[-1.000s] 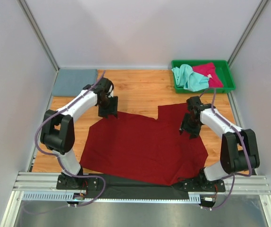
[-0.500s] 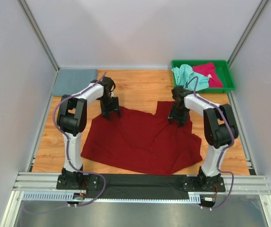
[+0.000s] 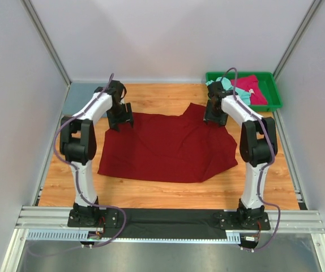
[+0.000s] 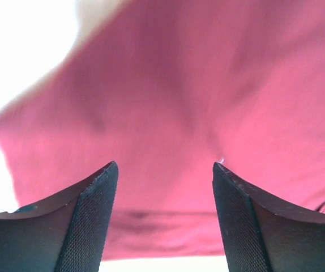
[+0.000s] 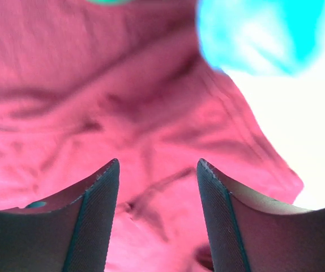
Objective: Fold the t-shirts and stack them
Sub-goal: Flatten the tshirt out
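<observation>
A dark red t-shirt (image 3: 168, 148) lies spread flat on the wooden table. My left gripper (image 3: 120, 120) is over its far left corner, jaws open (image 4: 165, 165), with the red cloth (image 4: 196, 102) beneath and nothing between the fingers. At the shirt's far right edge my right gripper (image 3: 214, 116) also stands open (image 5: 158, 160) above wrinkled red cloth (image 5: 94, 102). A slate grey-blue t-shirt (image 3: 83, 96) lies folded at the far left, partly hidden by the left arm. A mint green t-shirt (image 3: 237, 89) and a pinkish-red one (image 3: 254, 88) sit crumpled in the tray.
The green plastic tray (image 3: 273, 105) stands at the far right corner, close behind the right arm. Grey walls with metal posts close in the table on three sides. A black mat and aluminium rails (image 3: 168, 218) run along the near edge.
Both arms have swung toward the far side, drawing the dark red shirt away from the near edge. It still lies spread flat. Both grippers' jaws have opened wider.
</observation>
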You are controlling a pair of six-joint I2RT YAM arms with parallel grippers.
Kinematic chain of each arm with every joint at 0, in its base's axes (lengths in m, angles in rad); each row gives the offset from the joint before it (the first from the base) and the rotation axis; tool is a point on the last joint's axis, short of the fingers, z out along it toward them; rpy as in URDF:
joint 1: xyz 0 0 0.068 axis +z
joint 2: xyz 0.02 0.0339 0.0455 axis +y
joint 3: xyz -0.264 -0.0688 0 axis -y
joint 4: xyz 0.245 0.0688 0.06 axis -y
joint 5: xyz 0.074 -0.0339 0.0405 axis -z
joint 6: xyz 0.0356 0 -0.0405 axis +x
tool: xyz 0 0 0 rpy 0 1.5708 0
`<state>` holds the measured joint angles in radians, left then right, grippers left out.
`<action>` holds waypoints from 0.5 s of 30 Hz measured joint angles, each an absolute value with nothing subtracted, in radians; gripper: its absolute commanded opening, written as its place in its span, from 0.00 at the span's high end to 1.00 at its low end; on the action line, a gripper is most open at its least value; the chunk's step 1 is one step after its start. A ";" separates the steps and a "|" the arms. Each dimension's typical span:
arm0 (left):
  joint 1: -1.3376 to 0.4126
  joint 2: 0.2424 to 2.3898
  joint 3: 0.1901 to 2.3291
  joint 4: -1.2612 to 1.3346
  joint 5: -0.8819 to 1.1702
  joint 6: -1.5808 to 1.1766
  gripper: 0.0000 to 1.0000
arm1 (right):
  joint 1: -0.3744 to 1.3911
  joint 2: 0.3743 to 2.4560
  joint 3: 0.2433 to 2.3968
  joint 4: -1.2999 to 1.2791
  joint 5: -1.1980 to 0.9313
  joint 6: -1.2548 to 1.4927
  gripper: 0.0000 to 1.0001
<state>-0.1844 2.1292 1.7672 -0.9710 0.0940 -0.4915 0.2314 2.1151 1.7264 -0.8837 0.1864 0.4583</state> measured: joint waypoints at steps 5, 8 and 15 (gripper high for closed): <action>-0.190 1.808 1.535 -1.002 0.014 -0.457 0.27 | 0.227 1.857 1.470 -0.864 0.177 0.418 0.41; -0.167 1.676 1.457 -1.012 0.004 -0.445 0.33 | 0.227 1.717 1.346 -0.850 0.145 0.418 0.45; -0.121 1.657 1.307 -1.016 0.009 -0.442 0.43 | 0.208 1.692 1.211 -0.748 0.095 0.409 0.74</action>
<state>-0.1207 1.6573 1.3067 -1.0161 0.0093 -0.4423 0.2081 1.6924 1.2110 -0.7483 0.0948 0.4091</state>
